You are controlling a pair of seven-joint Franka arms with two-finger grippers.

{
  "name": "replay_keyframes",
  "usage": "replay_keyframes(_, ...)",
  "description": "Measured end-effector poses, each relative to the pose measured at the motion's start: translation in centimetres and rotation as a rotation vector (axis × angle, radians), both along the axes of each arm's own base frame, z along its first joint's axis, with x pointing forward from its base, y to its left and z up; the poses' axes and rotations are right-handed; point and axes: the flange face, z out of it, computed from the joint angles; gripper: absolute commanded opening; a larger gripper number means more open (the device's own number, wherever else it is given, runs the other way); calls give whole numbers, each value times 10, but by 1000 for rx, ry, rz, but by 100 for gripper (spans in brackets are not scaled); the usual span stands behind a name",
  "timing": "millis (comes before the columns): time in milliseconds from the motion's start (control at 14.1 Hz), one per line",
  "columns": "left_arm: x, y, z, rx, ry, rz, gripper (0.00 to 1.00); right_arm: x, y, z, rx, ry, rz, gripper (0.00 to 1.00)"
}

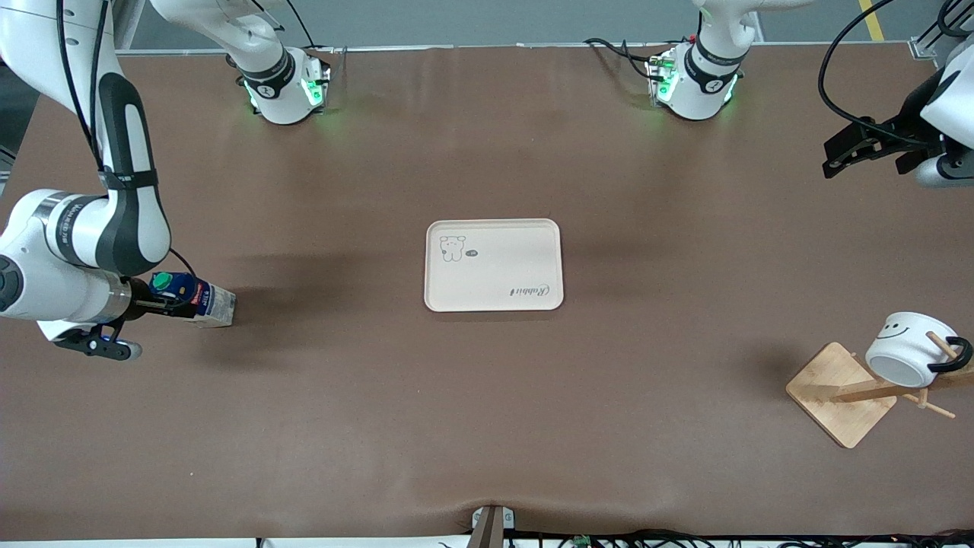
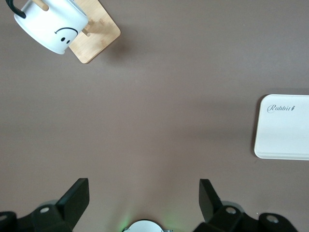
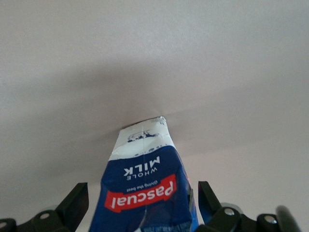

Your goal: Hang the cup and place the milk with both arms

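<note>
The milk [image 1: 199,298] stands on the table at the right arm's end, well apart from the tray [image 1: 494,264], and we see the right gripper [image 3: 143,205] around it with its fingers spread and a gap on each side, so nothing grips it yet. If we lift before they close squarely, the carton could tip or slip out. The cup [image 1: 910,349] already hangs by its handle on the wooden rack [image 1: 842,393], while the left gripper [image 2: 144,200] waits spread wide over bare table, so a careless swing could knock it off.
</note>
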Motion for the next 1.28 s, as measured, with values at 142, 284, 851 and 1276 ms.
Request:
replay_keyframes(142,-5,0,-1,2,4,0,100,7,1,14,-1,-21,10,100)
replay_keyframes(284,-8,0,1,3,1,1,100,18,4,38,-2,-49,21,100)
replay_keyframes(851,-10,5,0,3,0,4,100,50,20,157,23,-162,65,100)
replay_keyframes(1276,-11,5,0,2,-28,2,100,23,-13,209,144,-152,40,100)
